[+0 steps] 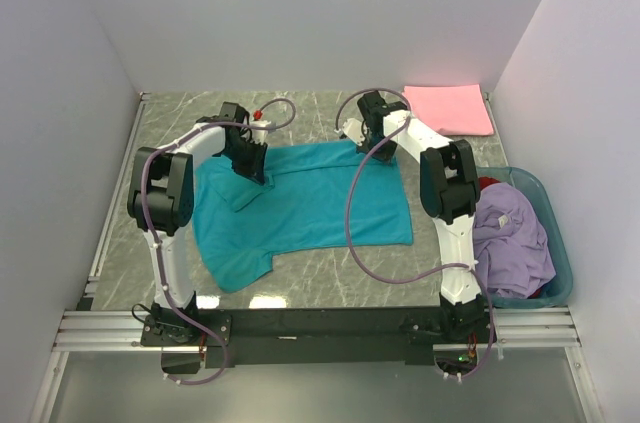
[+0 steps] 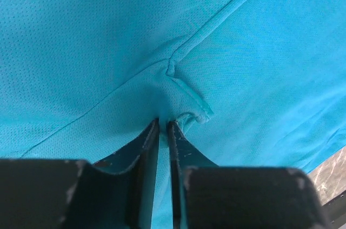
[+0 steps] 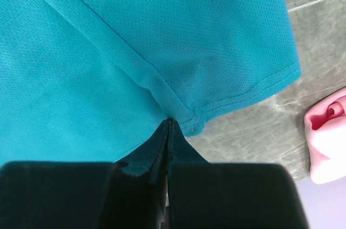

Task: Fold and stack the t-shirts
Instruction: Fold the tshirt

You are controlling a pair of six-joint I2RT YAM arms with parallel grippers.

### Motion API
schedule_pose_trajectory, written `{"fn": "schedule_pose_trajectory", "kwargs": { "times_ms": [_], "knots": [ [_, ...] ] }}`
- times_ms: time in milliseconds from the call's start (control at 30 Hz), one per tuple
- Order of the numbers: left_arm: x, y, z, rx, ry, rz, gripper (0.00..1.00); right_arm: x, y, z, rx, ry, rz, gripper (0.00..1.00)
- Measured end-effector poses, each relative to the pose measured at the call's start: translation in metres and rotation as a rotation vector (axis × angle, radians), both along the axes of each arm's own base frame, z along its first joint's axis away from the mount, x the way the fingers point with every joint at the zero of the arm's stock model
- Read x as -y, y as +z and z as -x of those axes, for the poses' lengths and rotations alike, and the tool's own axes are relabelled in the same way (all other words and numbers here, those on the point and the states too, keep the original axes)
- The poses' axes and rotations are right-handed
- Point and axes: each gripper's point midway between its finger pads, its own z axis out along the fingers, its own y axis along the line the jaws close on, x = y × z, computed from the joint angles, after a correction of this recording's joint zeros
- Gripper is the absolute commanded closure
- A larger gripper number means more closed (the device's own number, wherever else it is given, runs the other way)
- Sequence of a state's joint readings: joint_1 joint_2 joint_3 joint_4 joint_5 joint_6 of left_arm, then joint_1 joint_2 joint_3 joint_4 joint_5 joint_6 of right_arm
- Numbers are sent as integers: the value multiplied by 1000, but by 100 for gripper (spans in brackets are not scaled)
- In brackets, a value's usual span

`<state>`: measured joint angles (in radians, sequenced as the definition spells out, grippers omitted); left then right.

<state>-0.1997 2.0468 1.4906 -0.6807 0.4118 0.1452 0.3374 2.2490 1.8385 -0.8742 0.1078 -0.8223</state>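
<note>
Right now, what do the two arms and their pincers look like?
Both arms are white links with bulky black joint housings: left arm, right arm. A mauve cable loops along each. The left pincer and right pincer are black, tapering to thin tips.

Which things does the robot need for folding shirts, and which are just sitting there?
For the job: teal t-shirt, pinched by the right gripper, with the left gripper closing on it; folded pink t-shirt; lavender t-shirt; bit of red cloth behind it.
Just sitting there: teal plastic basket; marble table.
</note>
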Motion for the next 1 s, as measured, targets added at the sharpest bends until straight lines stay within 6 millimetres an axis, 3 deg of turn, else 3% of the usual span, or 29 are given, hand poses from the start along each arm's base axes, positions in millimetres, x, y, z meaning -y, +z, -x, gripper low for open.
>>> {"fn": "schedule_pose_trajectory", "kwargs": {
  "times_ms": [67,100,233,400,667,900,1000],
  "knots": [
    [0,0,0,0,0,0,86,1,0,-1,4,1,4,95],
    [0,0,0,0,0,-1,87,1,0,-1,7,1,5,85],
    [0,0,0,0,0,-2,93,1,-3,-3,14,6,6,61],
    [0,0,0,-1,0,-3,95,2,-2,-6,25,5,4,58],
    [-1,0,1,-4,0,-3,98,7,-2,-11,41,-2,7,60],
    [-1,0,2,-7,-3,-5,100,8,-9,-12,28,14,16,96],
    [-1,0,4,-13,-9,-7,100,8,-10,-12,27,20,19,100]
  ]
}}
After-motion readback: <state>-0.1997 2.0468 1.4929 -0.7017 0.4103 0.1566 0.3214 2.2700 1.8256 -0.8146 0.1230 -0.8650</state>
